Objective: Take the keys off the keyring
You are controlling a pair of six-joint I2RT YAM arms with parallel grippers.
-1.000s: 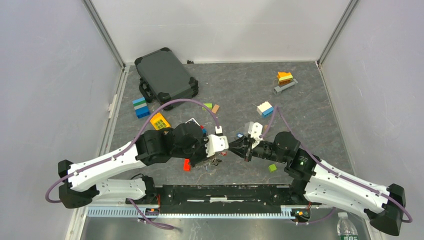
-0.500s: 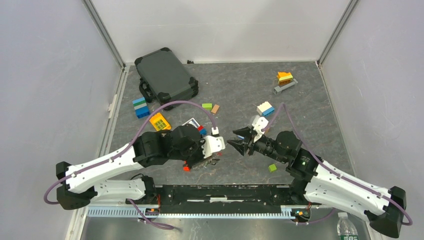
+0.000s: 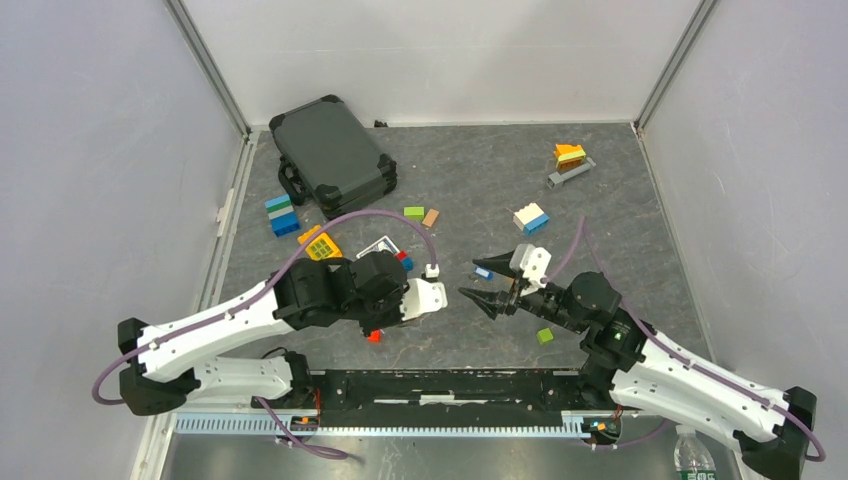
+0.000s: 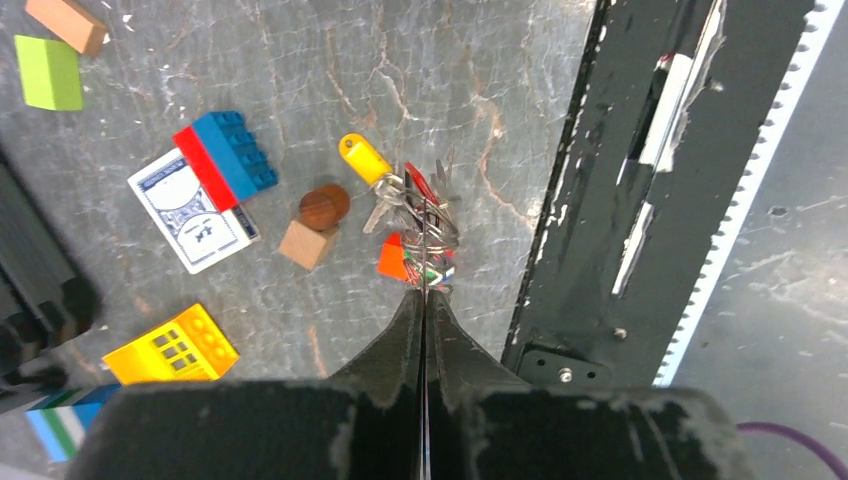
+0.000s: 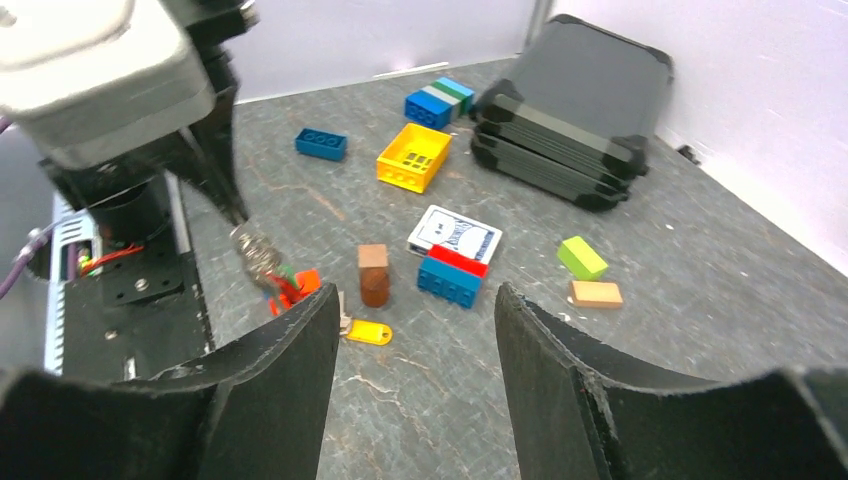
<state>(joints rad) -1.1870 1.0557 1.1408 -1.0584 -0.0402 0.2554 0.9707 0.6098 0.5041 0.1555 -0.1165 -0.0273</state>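
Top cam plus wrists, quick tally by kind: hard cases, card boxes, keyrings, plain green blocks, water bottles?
hard case: 1
playing-card box: 1
keyring: 1
plain green blocks: 2
water bottle: 1
Total: 6

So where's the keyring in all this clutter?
From the grey case at the back, come forward past the playing card to the left gripper. The keyring is pinched in its tip. It is the only metal loop, a yellow-headed key lying apart on the table, among toy blocks.
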